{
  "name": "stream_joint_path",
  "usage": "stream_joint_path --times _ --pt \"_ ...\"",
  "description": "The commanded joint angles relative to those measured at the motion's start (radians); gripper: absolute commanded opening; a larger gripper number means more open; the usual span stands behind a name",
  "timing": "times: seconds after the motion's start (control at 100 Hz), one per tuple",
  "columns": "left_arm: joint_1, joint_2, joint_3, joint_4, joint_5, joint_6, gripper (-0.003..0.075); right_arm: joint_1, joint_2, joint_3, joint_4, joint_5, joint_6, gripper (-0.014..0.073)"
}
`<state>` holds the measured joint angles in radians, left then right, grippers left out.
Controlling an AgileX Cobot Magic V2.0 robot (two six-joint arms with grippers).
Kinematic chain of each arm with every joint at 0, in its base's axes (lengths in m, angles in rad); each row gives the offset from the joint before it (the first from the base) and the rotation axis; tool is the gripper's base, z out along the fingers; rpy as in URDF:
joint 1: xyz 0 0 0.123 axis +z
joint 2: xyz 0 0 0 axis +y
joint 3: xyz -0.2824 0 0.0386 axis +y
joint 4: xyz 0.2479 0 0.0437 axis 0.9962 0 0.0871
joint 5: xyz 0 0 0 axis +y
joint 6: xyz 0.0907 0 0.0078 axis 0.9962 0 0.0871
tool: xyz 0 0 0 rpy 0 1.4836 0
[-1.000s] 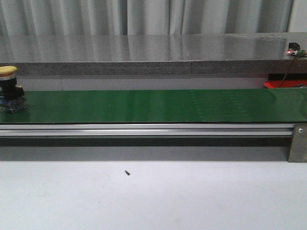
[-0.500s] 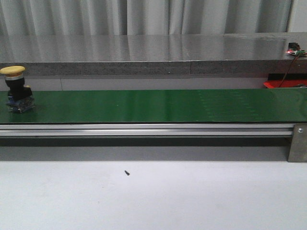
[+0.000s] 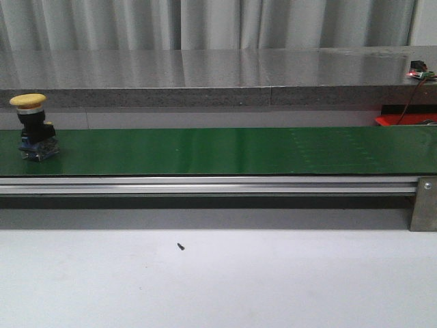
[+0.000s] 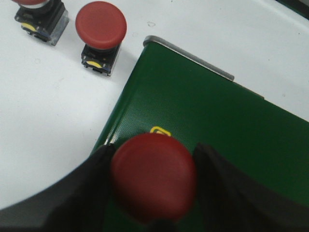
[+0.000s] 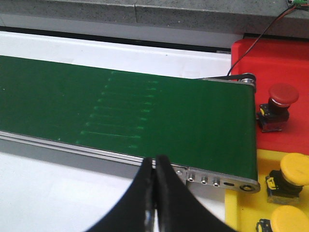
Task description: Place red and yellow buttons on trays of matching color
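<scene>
A yellow button stands upright on the green belt at its far left. My left gripper is half open around a red button over the belt's end, with a dark finger at each side of its cap. My right gripper is shut and empty, just in front of the belt's near rail. Beyond the belt's right end, a red tray holds one red button. A yellow tray holds two yellow buttons. Neither gripper shows in the front view.
Two more red buttons stand on the white table beside the belt's left end. A grey ledge runs behind the belt. A metal bracket sits at the rail's right end. A black wire crosses the red tray.
The yellow button has travelled a little to the right along the belt, away from the left edge of the front view.
</scene>
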<state>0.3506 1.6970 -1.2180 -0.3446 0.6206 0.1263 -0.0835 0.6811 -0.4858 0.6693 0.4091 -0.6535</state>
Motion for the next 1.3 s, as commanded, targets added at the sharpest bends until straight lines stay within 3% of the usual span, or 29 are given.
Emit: stream_joint_path --times 0.0,0.1,0.33,0.43,0.57,0.75,1.29 --pt "-0.006 -0.038 -0.025 -0.026 -0.028 0.006 0.0501 0.001 -0.006 -0.027 0.029 -0.056 -0.006 -0.0067" --pt "-0.006 -0.038 -0.025 -0.028 -0.011 0.007 0.0581 0.001 -0.006 -0.027 0.030 -0.056 -0.006 -0.0067" --pt "-0.006 -0.077 -0.025 -0.030 0.023 0.033 0.0573 0.001 -0.006 -0.027 0.030 -0.056 -0.006 -0.0067" --pt "-0.006 -0.113 -0.025 -0.039 0.042 0.054 0.0536 0.001 -0.006 -0.027 0.075 -0.047 -0.006 -0.0067" --pt "-0.023 -0.178 -0.025 -0.047 0.054 0.094 0.0366 0.001 -0.006 -0.027 0.109 -0.047 -0.006 -0.0067" --pt "-0.091 -0.257 -0.025 -0.045 0.088 0.130 -0.0023 0.001 -0.006 -0.027 0.109 -0.047 -0.006 -0.0067" --pt "-0.320 -0.529 0.172 -0.007 0.110 0.137 -0.0020 0.001 -0.006 -0.027 0.085 -0.022 -0.007 -0.0067"
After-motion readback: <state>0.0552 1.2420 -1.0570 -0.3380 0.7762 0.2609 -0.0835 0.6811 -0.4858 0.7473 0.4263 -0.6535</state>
